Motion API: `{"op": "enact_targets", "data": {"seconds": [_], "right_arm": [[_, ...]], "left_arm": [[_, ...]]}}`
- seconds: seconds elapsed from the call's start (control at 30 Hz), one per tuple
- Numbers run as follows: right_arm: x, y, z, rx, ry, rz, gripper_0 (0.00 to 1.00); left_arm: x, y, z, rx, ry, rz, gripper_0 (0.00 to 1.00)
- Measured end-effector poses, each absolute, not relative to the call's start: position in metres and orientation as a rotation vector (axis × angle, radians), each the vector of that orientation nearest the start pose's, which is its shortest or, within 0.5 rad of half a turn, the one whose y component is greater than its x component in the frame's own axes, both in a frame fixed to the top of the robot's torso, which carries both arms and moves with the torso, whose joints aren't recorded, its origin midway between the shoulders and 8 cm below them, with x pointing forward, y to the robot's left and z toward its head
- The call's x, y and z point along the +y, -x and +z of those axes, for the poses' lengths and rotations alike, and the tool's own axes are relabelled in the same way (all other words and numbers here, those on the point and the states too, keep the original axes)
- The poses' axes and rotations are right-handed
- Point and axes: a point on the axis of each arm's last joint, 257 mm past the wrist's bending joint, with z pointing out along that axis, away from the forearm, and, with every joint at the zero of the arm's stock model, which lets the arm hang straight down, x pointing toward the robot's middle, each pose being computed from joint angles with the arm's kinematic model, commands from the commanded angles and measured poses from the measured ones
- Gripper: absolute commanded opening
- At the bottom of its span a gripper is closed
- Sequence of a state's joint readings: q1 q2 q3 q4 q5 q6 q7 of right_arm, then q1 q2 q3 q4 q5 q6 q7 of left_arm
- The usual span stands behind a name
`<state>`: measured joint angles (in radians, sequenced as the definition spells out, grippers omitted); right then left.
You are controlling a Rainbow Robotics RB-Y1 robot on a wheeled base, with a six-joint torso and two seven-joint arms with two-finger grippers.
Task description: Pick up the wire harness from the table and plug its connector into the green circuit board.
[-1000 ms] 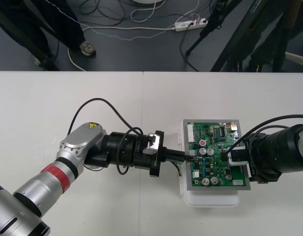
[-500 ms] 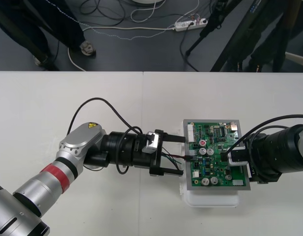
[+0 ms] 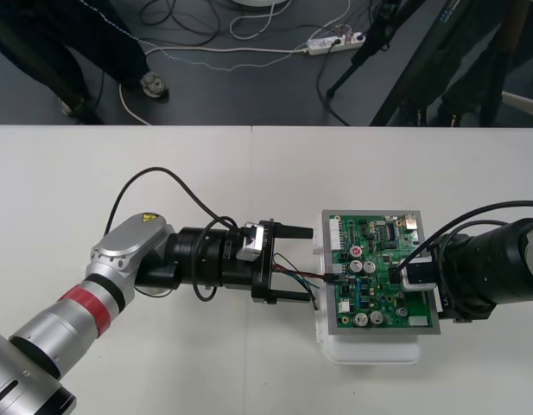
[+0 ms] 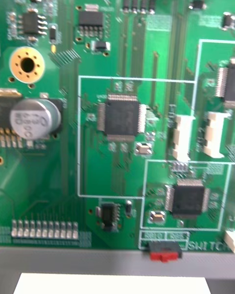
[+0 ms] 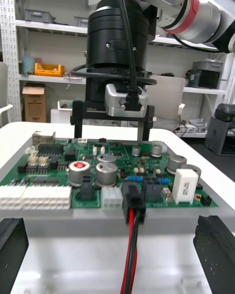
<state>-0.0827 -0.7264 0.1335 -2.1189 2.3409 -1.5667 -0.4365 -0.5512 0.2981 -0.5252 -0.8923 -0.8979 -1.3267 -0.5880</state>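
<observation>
Table (image 3: pixel 162 164) | left gripper (image 3: pixel 311 266) fingers (image 3: pixel 296 230) wide apart, gripping nothing | plug (image 5: pixel 132 198) in green board (image 3: pixel 383 259) | right gripper (image 5: pixel 113 130) fingers apart beside board

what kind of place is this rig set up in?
Probably a robotics lab bench: a plain light table with one green circuit board on it, the left claw open beside the board, and a power strip on the dark floor beyond.
</observation>
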Motion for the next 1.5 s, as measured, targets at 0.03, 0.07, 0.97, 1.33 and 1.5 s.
{"op": "enact_targets", "data": {"seconds": [0.03,0.07,0.97,1.33,1.5], "right_arm": [[-0.252,-0.363,-0.286,1.881,2.024,-0.176,1.00],[-0.253,-0.365,-0.284,1.882,2.018,-0.180,1.00],[-0.313,-0.367,-0.168,1.830,1.807,-0.089,1.00],[-0.295,-0.348,-0.134,1.720,1.648,0.361,1.00],[-0.298,-0.350,-0.133,1.582,1.751,0.298,1.00]], "left_arm": [[-0.054,-0.370,-0.230,0.939,-1.356,-1.093,1.00],[-0.051,-0.372,-0.231,0.943,-1.354,-1.089,1.00],[0.079,-0.390,-0.239,1.064,-1.430,-0.888,1.00],[0.134,-0.374,-0.231,1.121,-1.505,-0.808,1.00],[0.157,-0.366,-0.219,1.112,-1.573,-0.732,1.00]]}}
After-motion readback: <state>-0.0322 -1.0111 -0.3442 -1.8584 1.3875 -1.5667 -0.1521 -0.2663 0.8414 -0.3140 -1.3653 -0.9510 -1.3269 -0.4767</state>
